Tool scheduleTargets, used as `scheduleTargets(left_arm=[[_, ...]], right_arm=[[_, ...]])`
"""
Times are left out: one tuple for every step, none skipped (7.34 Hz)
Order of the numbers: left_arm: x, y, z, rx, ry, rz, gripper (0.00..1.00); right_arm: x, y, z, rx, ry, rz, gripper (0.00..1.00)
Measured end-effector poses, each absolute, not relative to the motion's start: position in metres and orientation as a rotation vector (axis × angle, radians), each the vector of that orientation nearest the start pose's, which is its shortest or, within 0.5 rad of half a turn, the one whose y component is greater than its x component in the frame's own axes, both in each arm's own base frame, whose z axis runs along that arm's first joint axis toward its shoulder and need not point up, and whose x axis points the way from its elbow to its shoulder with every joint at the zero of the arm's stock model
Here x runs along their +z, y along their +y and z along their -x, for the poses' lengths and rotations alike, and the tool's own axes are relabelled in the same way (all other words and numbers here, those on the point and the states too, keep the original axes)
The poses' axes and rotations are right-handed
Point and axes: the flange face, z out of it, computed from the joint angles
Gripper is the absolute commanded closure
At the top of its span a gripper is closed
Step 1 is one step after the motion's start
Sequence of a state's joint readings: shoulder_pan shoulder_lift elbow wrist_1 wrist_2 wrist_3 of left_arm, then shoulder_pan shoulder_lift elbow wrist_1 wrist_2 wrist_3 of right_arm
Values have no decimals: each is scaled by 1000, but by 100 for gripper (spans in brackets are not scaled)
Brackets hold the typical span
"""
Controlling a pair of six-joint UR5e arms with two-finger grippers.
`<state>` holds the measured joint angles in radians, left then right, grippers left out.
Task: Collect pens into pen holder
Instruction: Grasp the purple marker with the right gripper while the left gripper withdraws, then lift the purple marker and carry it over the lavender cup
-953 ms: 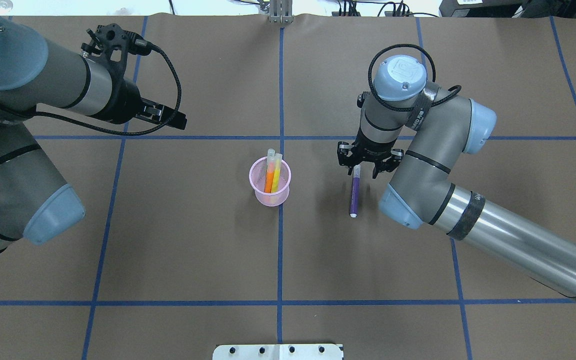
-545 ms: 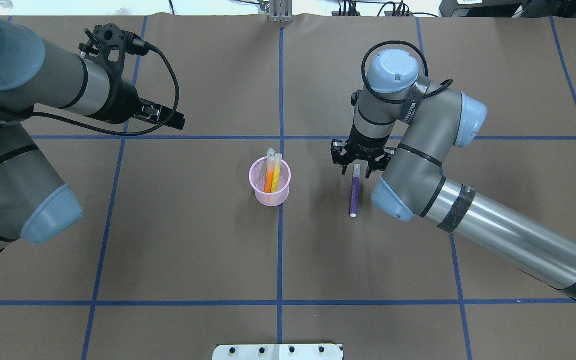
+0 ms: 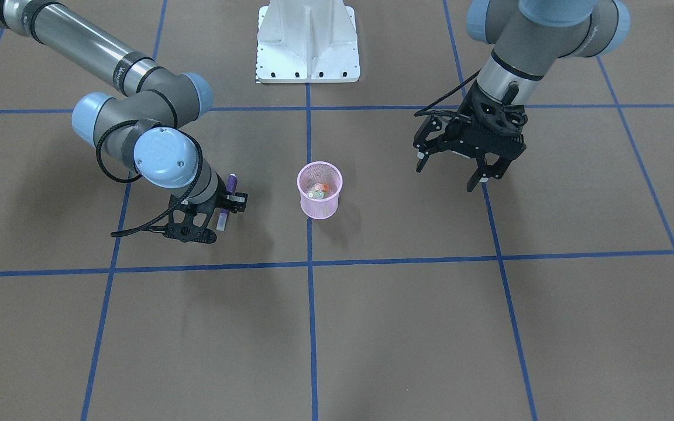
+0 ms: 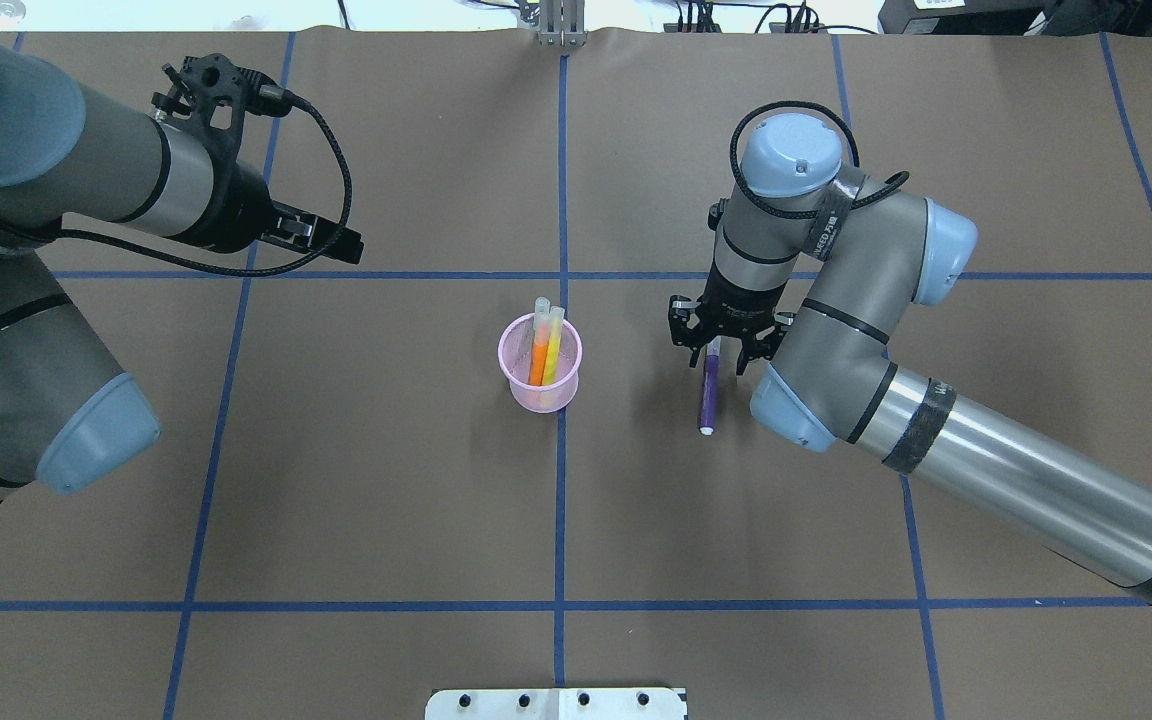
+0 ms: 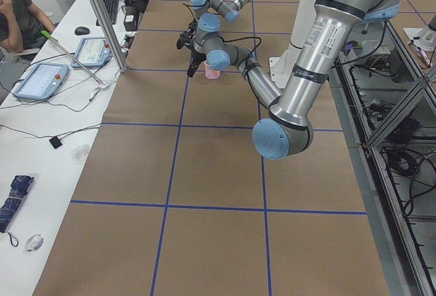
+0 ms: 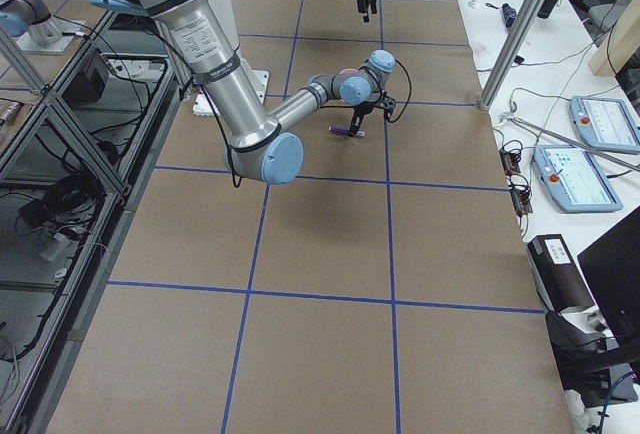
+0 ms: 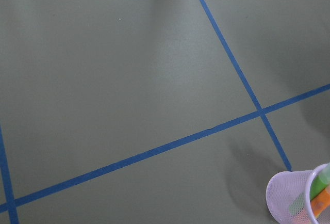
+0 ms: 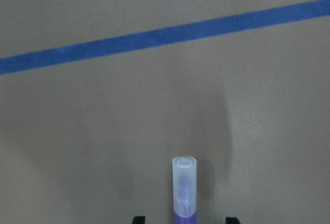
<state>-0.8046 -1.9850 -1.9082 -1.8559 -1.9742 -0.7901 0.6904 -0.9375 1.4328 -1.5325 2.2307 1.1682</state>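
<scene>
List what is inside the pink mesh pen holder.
Inside the pen holder stand an orange pen, a yellowish pen and a green pen, caps upward. Their lower ends and the holder's floor are hidden from view.

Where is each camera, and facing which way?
Front-facing: across table, facing robot; left arm, right arm, pen holder.
Overhead: behind the robot, looking down; both arms, purple pen.
Exterior left: table's end; left arm nearest.
Exterior right: opposite end; right arm nearest.
Left wrist: down at table, holder; no gripper.
Right wrist: down at pen's cap; fingertips at edge.
Front-facing and overhead share the holder.
</scene>
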Motion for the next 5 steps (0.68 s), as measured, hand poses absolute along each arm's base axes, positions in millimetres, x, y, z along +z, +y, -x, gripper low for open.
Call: scheduleTargets(left_arm=[[246, -488, -339, 188, 977, -470, 1], [247, -488, -339, 188, 975, -469, 1], [247, -488, -339, 188, 975, -469, 1], [247, -488, -339, 188, 975, -469, 1], [247, -488, -339, 188, 975, -469, 1]], right_arm=[[338, -514, 512, 93, -771, 288, 42], [338, -512, 514, 90, -770, 291, 45], [339, -510, 515, 88, -769, 293, 49], [339, -509, 517, 85, -769, 294, 74], [339, -507, 519, 82, -768, 295, 100]])
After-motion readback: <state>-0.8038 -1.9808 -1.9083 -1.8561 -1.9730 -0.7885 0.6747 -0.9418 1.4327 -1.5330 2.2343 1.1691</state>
